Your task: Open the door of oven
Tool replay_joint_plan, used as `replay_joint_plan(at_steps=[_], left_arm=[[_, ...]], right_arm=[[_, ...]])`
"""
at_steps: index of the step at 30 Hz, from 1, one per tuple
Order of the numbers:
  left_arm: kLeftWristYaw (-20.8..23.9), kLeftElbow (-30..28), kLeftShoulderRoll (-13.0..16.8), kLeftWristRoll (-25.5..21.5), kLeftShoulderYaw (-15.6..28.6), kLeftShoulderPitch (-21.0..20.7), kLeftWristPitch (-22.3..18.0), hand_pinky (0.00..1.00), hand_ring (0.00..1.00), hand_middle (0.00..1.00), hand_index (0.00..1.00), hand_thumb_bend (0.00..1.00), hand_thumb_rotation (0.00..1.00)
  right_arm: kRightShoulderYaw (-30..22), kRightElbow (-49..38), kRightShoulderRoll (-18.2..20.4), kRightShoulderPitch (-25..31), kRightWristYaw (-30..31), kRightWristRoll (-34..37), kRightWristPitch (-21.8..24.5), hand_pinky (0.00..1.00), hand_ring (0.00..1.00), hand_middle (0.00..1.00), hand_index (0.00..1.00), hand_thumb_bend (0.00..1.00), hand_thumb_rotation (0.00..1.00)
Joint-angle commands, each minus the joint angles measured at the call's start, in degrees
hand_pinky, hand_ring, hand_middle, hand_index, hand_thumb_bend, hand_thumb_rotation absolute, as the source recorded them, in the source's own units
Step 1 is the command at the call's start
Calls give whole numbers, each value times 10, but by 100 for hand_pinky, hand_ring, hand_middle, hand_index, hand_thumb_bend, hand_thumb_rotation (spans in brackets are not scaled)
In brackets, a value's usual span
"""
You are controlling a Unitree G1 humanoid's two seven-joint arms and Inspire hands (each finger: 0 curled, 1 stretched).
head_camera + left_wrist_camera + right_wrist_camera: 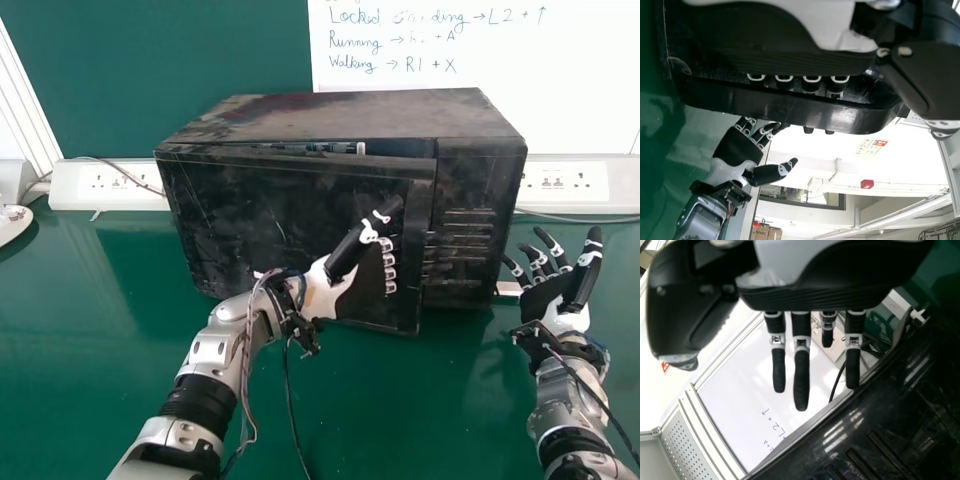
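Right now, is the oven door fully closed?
No, in the head view the door stands slightly ajar, with a gap along its top edge, between it and the oven's body.

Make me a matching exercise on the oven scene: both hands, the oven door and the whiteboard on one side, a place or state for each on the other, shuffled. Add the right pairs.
Things
1. Left hand
2. Right hand
3. Oven door
4. Whiteboard

Places and states
A. Behind the oven, bearing handwriting
B. Ajar, with a gap along the top
C. In front of the door, near its free edge
D. Fingers extended, off to one side of the oven

Right pairs: 1-C, 2-D, 3-B, 4-A
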Motion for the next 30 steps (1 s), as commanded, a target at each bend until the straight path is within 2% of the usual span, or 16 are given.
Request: replay_joint_plan(at_steps=[1, 5, 18, 30], left_arm=[[-34, -37, -13, -33, -15, 3, 7, 18, 27, 39, 64, 85, 84], [-45, -67, -1, -45, -16, 18, 21, 19, 28, 39, 65, 84, 86], [-89, -136, 44, -74, -12, 59, 14, 20, 27, 39, 67, 81, 90], [-81, -183, 65, -102, -8, 94, 28, 19, 26, 37, 66, 81, 88]], right_arm=[[12, -1, 15, -11, 14, -8, 10, 87, 97, 100, 100, 100, 78], [11, -1, 15, -12, 17, -8, 10, 88, 97, 100, 100, 100, 79], [8, 0, 12, -12, 18, -6, 16, 86, 96, 100, 99, 100, 76], [7, 0, 13, -13, 19, -5, 17, 85, 96, 100, 99, 100, 76]])
